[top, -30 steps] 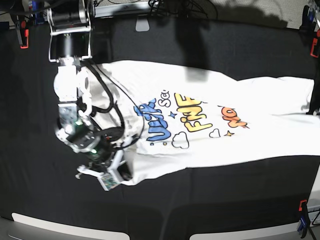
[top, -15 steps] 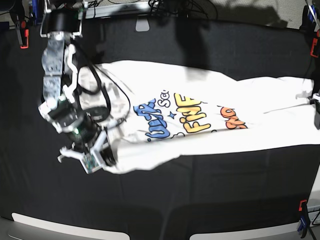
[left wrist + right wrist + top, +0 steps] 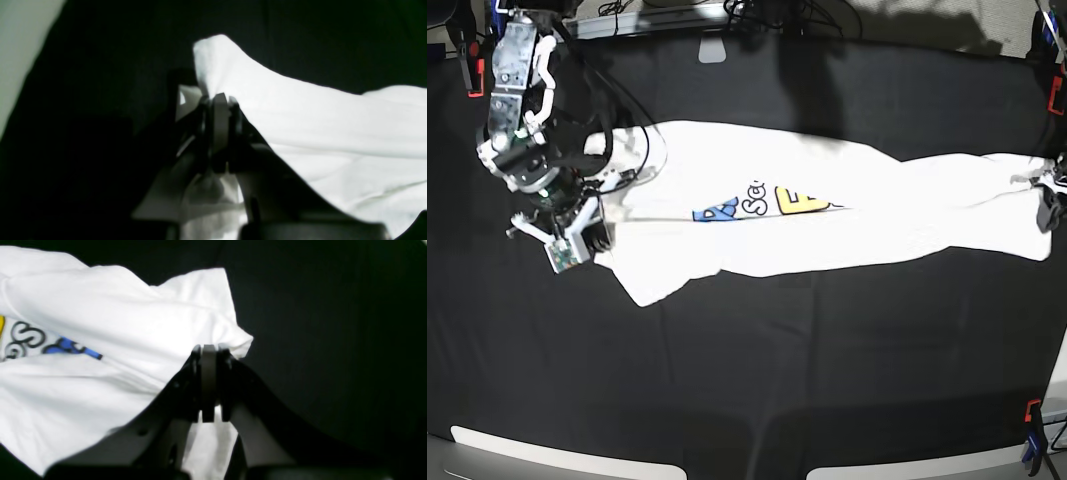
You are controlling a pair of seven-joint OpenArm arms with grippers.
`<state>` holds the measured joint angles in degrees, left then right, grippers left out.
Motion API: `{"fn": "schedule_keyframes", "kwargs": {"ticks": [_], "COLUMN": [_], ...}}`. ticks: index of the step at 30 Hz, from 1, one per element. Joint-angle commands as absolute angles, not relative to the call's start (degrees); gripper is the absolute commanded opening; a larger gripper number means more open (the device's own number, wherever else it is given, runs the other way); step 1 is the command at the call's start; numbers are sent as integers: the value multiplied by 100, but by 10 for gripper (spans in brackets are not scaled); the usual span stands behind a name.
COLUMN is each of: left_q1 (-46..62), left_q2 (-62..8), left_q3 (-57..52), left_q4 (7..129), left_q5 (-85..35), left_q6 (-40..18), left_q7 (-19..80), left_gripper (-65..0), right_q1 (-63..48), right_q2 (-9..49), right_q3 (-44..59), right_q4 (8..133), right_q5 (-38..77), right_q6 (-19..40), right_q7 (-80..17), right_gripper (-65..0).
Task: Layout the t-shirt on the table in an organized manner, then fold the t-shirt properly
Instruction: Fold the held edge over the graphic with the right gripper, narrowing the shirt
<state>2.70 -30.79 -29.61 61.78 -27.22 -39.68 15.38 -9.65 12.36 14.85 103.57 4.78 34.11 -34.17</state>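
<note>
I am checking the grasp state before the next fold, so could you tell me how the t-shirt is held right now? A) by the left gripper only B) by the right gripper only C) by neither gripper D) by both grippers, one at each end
D: the left gripper and the right gripper are each shut on white cloth of the t-shirt, stretched between them over the table.

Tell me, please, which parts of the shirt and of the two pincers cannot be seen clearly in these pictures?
- Base view: the left pincer is cut off by the right edge; only a bit shows.
- Base view: most of the t-shirt print is folded under the cloth; only a few letters show.
- Right wrist view: the cloth inside the right pincer is hidden by its fingers.
- Left wrist view: blurred, and the black table shows no detail.
</note>
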Motion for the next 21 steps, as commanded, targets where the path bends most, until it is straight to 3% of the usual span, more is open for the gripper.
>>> {"fn": "schedule_keyframes", "kwargs": {"ticks": [1, 7, 10, 13, 16, 21], "left_q1": [209, 209, 209, 207, 207, 191], "left_q2": [-3227, -3227, -3234, -3267, -3345, -3546], "left_q3": [-3009, -3009, -3009, -3009, -3009, -3006], "left_q4": [6278, 6278, 6278, 6278, 6278, 6276], "left_q5": [-2856, -2853, -2856, -2856, -2858, -2862], "left_q6": [-4000, -4000, -4000, -4000, -4000, -4000], "left_q7": [1417, 1876, 2021, 2014, 2014, 2222], "left_gripper": [-650, -650, -650, -540, -436, -430], "right_q1": [-943, -969, -963, -947, -834, -482], "right_q2": [1286, 1291, 1302, 1306, 1321, 1317], "right_q3": [1538, 1538, 1538, 1538, 1538, 1538], "right_q4": [10462, 10453, 10451, 10451, 10451, 10451], "right_q5": [515, 626, 1236, 1369, 1376, 1741], "right_q6": [3389, 3389, 3391, 3420, 3428, 3426], "right_q7": [-3395, -4276, -4840, -4908, -4862, -4871], "right_gripper": [-650, -635, -511, -407, -393, -393]}}
